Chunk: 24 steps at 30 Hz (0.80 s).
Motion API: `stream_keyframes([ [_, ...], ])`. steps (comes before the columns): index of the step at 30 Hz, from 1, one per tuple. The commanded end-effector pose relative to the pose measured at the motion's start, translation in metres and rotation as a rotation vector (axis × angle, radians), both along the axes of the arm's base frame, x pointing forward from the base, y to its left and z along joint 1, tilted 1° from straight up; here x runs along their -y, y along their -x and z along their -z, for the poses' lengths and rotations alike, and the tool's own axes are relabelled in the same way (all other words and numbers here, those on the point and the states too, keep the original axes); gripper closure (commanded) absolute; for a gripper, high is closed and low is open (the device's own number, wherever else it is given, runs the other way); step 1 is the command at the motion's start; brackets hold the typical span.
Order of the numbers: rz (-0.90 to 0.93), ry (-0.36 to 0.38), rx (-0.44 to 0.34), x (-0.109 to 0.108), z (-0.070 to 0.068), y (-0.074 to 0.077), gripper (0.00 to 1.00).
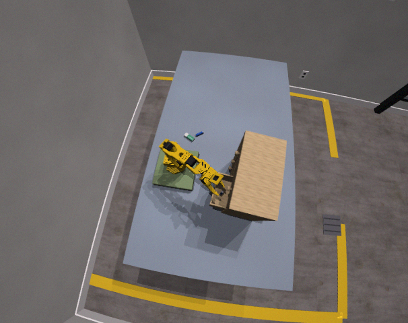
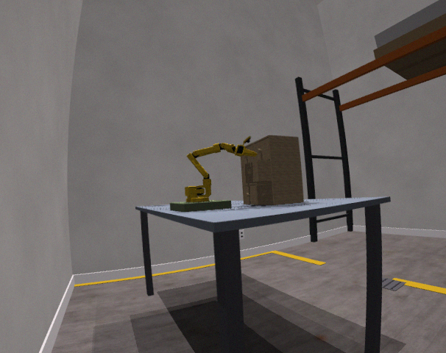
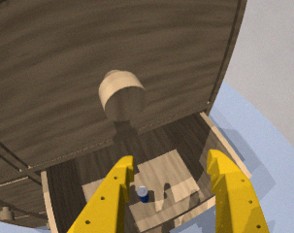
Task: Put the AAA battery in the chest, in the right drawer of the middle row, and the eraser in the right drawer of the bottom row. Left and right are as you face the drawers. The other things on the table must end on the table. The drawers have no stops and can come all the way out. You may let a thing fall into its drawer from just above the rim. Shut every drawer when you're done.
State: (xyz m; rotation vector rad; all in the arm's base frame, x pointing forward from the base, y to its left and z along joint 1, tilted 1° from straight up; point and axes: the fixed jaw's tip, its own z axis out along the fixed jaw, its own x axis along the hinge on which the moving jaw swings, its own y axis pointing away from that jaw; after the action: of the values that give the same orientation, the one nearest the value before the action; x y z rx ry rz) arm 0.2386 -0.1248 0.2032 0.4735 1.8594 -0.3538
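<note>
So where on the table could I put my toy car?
Wide bare patches: the far end of the table beyond the eraser, and the near end before the chest. It is crowded between the arm's base and the open drawer, where the gripper hangs.

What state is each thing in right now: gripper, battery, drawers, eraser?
gripper: partly open, holding nothing, above the open drawer
AAA battery: inside the open drawer, not held
open drawer: pulled out of the chest
drawer above it: shut
eraser: on the table, not yet in a drawer
small blue thing: on the table beside the eraser
</note>
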Motion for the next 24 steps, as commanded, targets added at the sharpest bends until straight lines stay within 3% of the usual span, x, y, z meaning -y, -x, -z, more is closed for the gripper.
stream_keyframes([
  [1,-0.004,-0.004,-0.015,0.0,0.001,-0.001,0.77],
  [15,-0.004,-0.004,-0.015,0.0,0.001,-0.001,0.77],
  [24,-0.004,-0.003,-0.016,-0.011,-0.006,0.019,0.77],
])
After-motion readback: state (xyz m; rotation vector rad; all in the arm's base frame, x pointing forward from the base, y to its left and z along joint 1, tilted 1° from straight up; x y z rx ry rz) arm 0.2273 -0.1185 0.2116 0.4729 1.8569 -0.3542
